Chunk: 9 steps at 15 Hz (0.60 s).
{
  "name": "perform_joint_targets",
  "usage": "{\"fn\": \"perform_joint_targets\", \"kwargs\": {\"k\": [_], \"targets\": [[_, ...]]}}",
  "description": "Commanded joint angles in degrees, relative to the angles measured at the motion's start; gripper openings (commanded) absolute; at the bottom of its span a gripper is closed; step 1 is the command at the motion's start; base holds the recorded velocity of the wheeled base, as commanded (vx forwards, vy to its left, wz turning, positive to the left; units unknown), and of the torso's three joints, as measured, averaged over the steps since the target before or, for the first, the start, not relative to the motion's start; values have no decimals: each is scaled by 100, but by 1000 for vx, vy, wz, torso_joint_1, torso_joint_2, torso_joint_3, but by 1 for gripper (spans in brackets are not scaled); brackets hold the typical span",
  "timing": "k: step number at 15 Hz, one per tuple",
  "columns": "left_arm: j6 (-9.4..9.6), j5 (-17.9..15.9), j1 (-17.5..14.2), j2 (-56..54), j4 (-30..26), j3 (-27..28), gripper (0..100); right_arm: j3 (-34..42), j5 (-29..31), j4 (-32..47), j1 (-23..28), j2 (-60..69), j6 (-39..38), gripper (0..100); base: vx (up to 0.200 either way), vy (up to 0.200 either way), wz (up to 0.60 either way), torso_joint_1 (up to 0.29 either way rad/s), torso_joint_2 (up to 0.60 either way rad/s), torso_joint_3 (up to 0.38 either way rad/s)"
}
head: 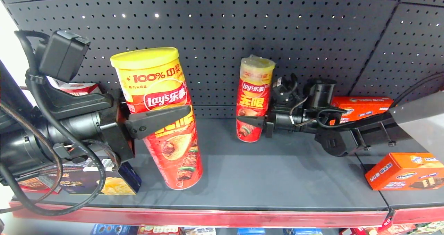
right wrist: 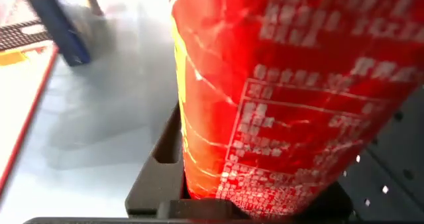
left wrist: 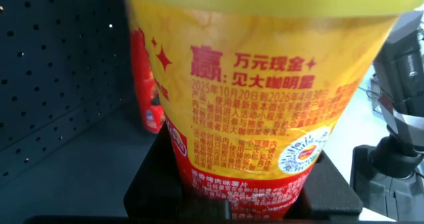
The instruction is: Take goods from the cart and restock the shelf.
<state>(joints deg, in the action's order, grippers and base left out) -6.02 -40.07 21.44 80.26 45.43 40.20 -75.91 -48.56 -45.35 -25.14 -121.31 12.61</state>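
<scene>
Blue box (head: 119,183) beside large can (head: 163,99), small can (head: 253,99) apart

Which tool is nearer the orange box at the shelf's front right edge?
Right. The right tool, shut on the small can, is behind and left of the orange box; the left tool, gripping the large can, is far leftward.

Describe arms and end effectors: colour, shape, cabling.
Both matte black. Left end effector: flat tapered fingers with screw heads, boxy camera module above the wrist, thick black and braided brown cables looping below. Right end effector: same black build, cylindrical housing behind it, thin black wires.
</scene>
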Motion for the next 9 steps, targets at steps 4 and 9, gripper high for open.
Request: {"fn": "perform_joint_targets", "kwargs": {"k": [4,9], "targets": [[-22,-1,-9,-63,1,-21,0,1957,-436,-862,-220,1276,-39,0,0,0,0,0,0,0],[-118,26,-9,-72,18,-39,0,2924,-778,-985,-413,1654,5,0,0,0,0,0,0,0]]}}
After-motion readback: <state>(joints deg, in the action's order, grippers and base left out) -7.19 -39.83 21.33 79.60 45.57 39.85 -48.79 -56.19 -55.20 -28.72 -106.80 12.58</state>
